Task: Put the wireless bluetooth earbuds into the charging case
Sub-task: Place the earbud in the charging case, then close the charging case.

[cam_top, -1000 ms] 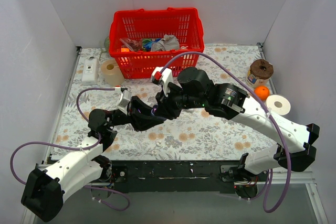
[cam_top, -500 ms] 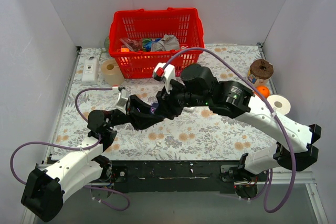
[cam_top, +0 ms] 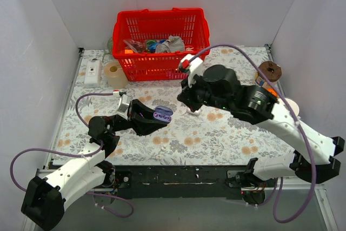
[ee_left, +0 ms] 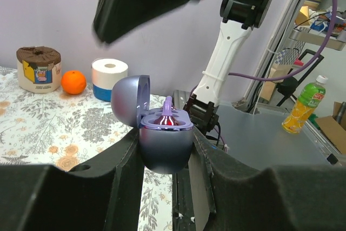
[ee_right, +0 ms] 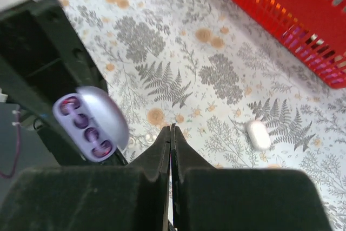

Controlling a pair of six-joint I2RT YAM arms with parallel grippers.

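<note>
Grip on the left side first: your left gripper [ee_left: 165, 160] pinches the small glossy lavender-blue pebble-shaped charging case [ee_left: 162, 143] by its lower shell, one finger on each flank, and holds it off the floral tablecloth [cam_top: 227, 133]. In the left wrist view its hinged lid [ee_left: 128, 101] stands open at 9 o'clock of the shell. A tiny purple-violet earbud [ee_left: 168, 107] pokes upright from the hollow, with a red glow at its foot. In the right wrist view the open face shows dark violet shapes in its recesses, but you cannot tell from there whether both buds sit fully home.

Your right gripper [cam_top: 187, 100] hangs at 2 o'clock of the case in the top view, near it but apart, its fingers pressed together with nothing between them. A white pill-shaped capsule [cam_top: 193, 111] lies on the cloth at 5 o'clock of that gripper. The red plastic basket [cam_top: 157, 63] sits at 12 o'clock of the table. A white paper roll [ee_left: 110, 78], an orange [ee_left: 73, 81] and a brown-lidded jar [ee_left: 38, 68] stand together at 3 o'clock.
</note>
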